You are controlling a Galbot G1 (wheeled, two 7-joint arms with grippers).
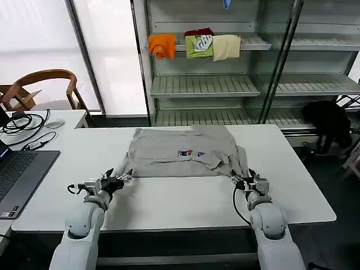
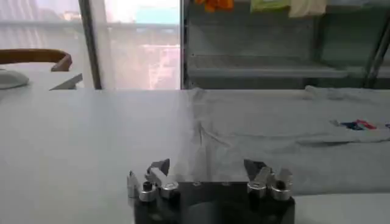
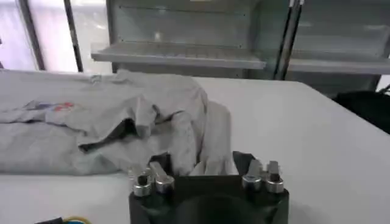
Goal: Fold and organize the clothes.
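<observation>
- A light grey shirt [image 1: 183, 151] is lying spread flat on the far half of the white table [image 1: 169, 202], its small multicolour chest print [image 1: 191, 153] facing up near the middle of the cloth.
- The shirt's near hem is running fairly straight across the table, while its right side is bunching into loose folds [image 3: 164, 125] with a dark gap showing beneath one of them.
- The left gripper [image 1: 125, 177] is sitting low over the table just at the shirt's near left corner, its jaws standing wide apart and holding nothing; from the left wrist view [image 2: 207, 173] the grey cloth is lying right in front of the fingertips.
- The right gripper [image 1: 241, 178] is sitting at the shirt's near right corner, jaws likewise spread wide and empty; in the right wrist view [image 3: 201, 164] the rumpled edge is hanging between the fingers, though I cannot tell whether it is touching them.
- Behind the table, a metal shelving unit [image 1: 247, 84] is carrying folded orange, green and cream garments [image 1: 194, 45].
- A laptop [image 1: 19, 171] is sitting on the neighbouring desk to the left, with cables [image 1: 25, 124] beyond it.
</observation>
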